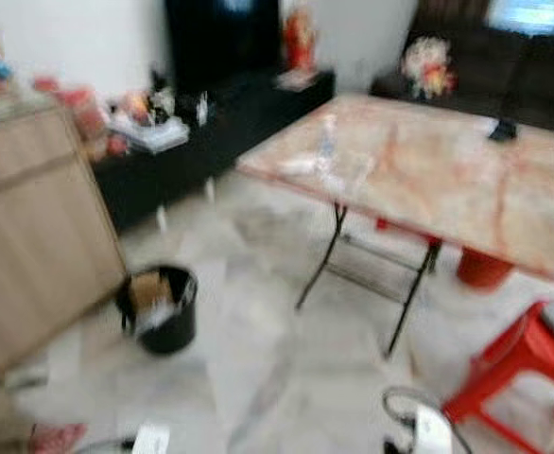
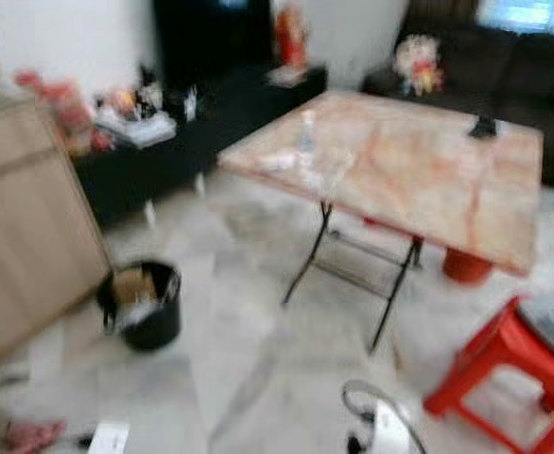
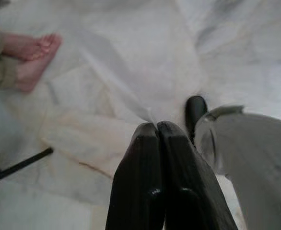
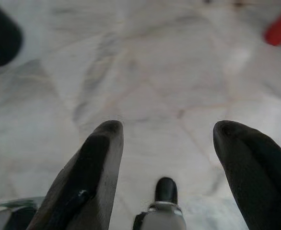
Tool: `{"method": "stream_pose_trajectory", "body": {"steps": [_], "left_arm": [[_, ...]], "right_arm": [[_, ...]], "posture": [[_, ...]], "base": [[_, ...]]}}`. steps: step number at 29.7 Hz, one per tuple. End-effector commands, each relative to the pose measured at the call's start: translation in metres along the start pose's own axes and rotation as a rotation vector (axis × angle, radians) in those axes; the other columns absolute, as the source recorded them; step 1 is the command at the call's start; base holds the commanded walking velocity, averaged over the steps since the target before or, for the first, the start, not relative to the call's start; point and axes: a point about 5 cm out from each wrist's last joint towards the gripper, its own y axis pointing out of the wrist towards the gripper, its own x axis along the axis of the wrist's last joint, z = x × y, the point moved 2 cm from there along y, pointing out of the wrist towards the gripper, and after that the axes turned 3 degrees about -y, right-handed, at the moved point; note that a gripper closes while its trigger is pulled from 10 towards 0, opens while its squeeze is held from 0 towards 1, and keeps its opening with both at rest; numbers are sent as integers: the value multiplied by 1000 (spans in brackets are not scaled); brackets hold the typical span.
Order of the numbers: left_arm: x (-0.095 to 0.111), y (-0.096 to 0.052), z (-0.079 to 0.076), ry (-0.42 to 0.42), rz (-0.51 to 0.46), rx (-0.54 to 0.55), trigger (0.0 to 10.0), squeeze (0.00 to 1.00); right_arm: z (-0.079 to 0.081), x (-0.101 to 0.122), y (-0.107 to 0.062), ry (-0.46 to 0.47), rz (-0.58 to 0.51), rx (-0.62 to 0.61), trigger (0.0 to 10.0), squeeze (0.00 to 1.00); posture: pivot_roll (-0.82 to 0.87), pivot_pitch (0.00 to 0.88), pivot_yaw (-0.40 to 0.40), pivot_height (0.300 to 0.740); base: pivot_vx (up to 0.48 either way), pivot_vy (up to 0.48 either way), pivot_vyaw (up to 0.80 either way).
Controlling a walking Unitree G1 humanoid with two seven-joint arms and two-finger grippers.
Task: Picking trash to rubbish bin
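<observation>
Down at the bottom edge of the head views, blurred, sits a white gadget with a looped cable (image 1: 419, 426), and off to the robot's left a pink shape (image 1: 58, 437) lies on the pale marble floor (image 1: 258, 378). Left gripper (image 3: 158, 130) hangs over that floor with its two black fingers pressed together, a thin strip of see-through plastic between them; a person's bare feet (image 3: 32, 55) rest on the tiles near it. Right gripper (image 4: 168, 129) hangs too, fingers spread wide and holding nothing, bare marble beneath. Open floor runs wide through the middle, between the wooden cabinet (image 1: 31, 236) on the left and the folding table (image 1: 428, 170) on the right. That table's near edge and black crossed legs mark the right limit, with a red stool (image 1: 523, 369) lower right just beside the path. Now the rubbish bin (image 1: 161, 309): black, round, standing upright with its mouth facing up, on the floor just beside the cabinet's corner. Brown cardboard and white scraps poke out of the top. A clear bottle (image 1: 327, 137) stands on the table near its left edge, too blurred to tell more. Behind, a low black bench (image 1: 220, 123) carries clutter along the wall.
</observation>
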Motion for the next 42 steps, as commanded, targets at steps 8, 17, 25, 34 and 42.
{"method": "stream_pose_trajectory", "body": {"steps": [8,17,25,34,42], "left_arm": [[1,0,-6,18,0,-13,10000,0],[-1,0,-7,32,13,3,10000,0],[-3,0,-9,28,16,0,10000,0],[-4,-1,-12,25,17,-5,10000,0],[-5,-1,-14,23,19,-9,10000,0]], "right_arm": [[-11,4,-1,-12,-5,-27,10000,0],[-17,11,-1,32,-39,-39,10000,0],[-19,10,-1,-17,-29,-46,10000,0],[-21,11,-1,-11,-32,-61,10000,0],[-21,16,-1,-17,-38,-54,10000,0]], "posture": [[21,0,-27,740],[17,0,-36,740],[18,0,-43,740],[21,0,-55,740],[20,0,-64,740]], "base": [[0,0,800],[267,0,0],[369,0,0],[371,0,581],[370,0,211]]}}
